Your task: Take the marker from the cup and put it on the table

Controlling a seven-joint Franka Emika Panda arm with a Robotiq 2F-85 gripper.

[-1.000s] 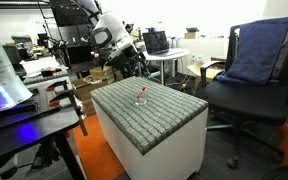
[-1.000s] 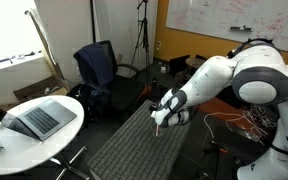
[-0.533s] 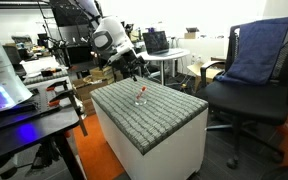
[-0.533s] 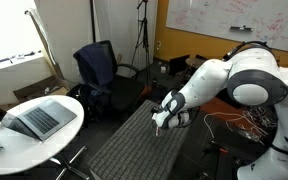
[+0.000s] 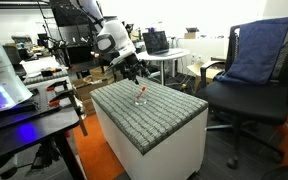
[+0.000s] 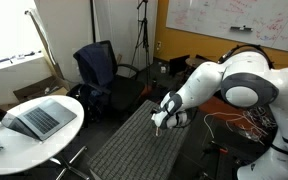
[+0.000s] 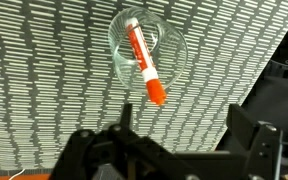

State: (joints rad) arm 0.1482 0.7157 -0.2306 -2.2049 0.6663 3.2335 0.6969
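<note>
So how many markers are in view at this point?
1. A single red-orange marker leans inside the clear cup on the grey table top. None lies loose on the part of the table top that shows; the small cup could hardly hide another.

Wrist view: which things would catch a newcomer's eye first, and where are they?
The thin red-orange marker stands out near the top centre, leaning in the small transparent cup on the grey woven table top. The dark end effector frames the bottom edge, jaws open, touching neither.
</note>
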